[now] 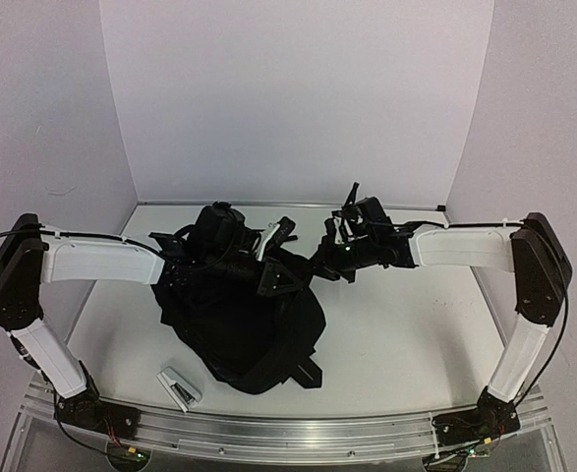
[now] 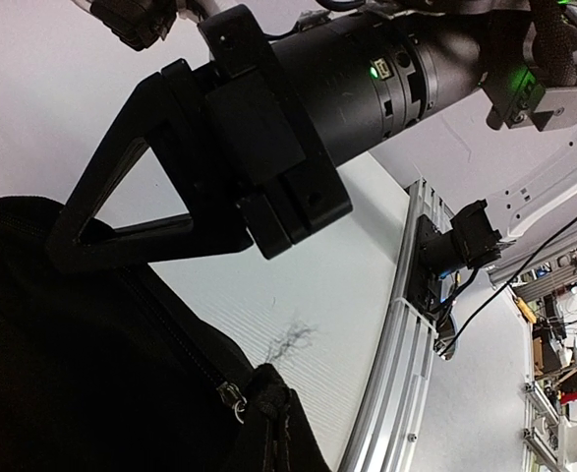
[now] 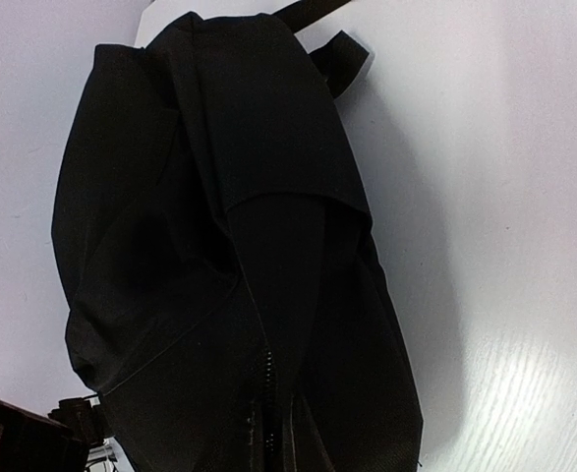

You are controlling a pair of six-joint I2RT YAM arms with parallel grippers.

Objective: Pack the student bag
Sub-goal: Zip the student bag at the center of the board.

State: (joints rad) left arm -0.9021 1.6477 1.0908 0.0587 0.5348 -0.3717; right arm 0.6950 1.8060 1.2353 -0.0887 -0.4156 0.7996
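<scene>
The student bag (image 1: pixel 249 334) is being carried by the desk (image 1: pixel 406 334), slumped near its middle. The bag's fabric edge is being pinched by the closed right fingers (image 2: pixel 72 241). At the bag's right part the left fingers (image 1: pixel 219 267) are being pressed shut; whether they are gripping fabric cannot be told.

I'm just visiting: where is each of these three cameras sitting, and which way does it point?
Top external: fixed high behind the arms, looking down and forward at the table; shows left arm, right arm, student bag.
Left wrist: on the left arm, looking across the bag toward the near rail; shows the right gripper shut at the bag's edge, own fingers unclear.
Right wrist: on the right arm, looking down on the bag; own fingers not visible.
Shared: all three see the bag.
</scene>
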